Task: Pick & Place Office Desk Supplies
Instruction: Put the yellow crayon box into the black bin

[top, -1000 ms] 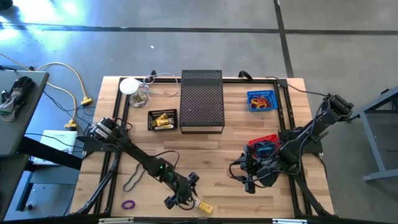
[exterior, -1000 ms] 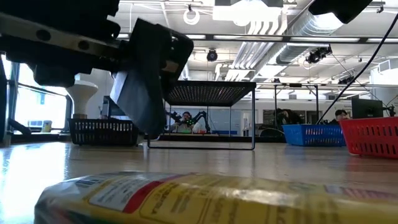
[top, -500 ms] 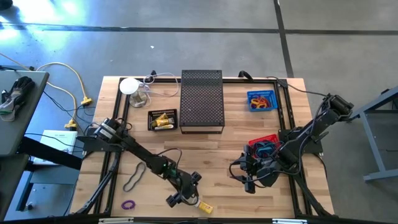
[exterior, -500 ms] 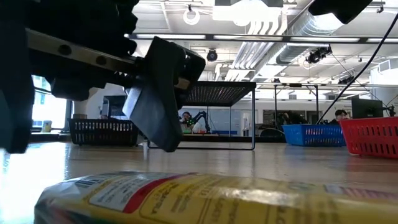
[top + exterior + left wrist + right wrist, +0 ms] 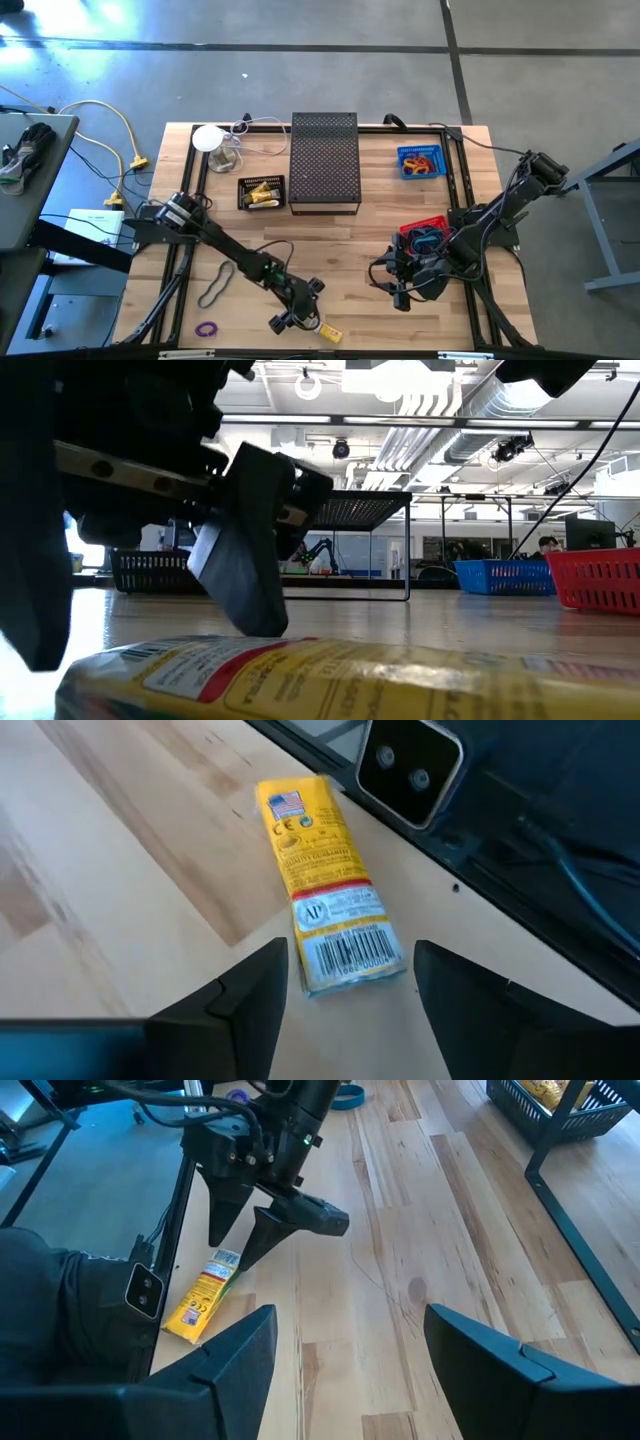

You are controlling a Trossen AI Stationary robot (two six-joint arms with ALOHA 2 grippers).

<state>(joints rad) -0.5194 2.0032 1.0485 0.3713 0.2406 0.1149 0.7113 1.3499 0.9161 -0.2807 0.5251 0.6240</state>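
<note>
A small yellow rectangular packet point(image 5: 325, 880) lies flat on the wooden table by the near edge point(image 5: 329, 333). My left gripper point(image 5: 345, 1005) is open and low over it. Its two fingers stand on either side of the packet's barcode end point(image 5: 345, 955) without touching it. The right wrist view shows the same gripper point(image 5: 232, 1252) slanting down just beside the packet point(image 5: 203, 1295). In the low view one dark finger point(image 5: 245, 575) hangs just behind the packet point(image 5: 350, 680). My right gripper point(image 5: 398, 292) waits open above the table, beside the red basket, with nothing between its fingers.
A black mesh stand point(image 5: 325, 160) sits at the back centre, with a black basket of yellow pieces point(image 5: 262, 192) to its left. A blue basket point(image 5: 420, 161) and a red basket point(image 5: 425, 232) hold bands. A dark band point(image 5: 215, 287) and a purple band point(image 5: 206, 328) lie loose at front left.
My left gripper has sunk toward the table and drawn a little closer to the yellow packet, its fingers coming down around the packet's end. The packet has not moved.
</note>
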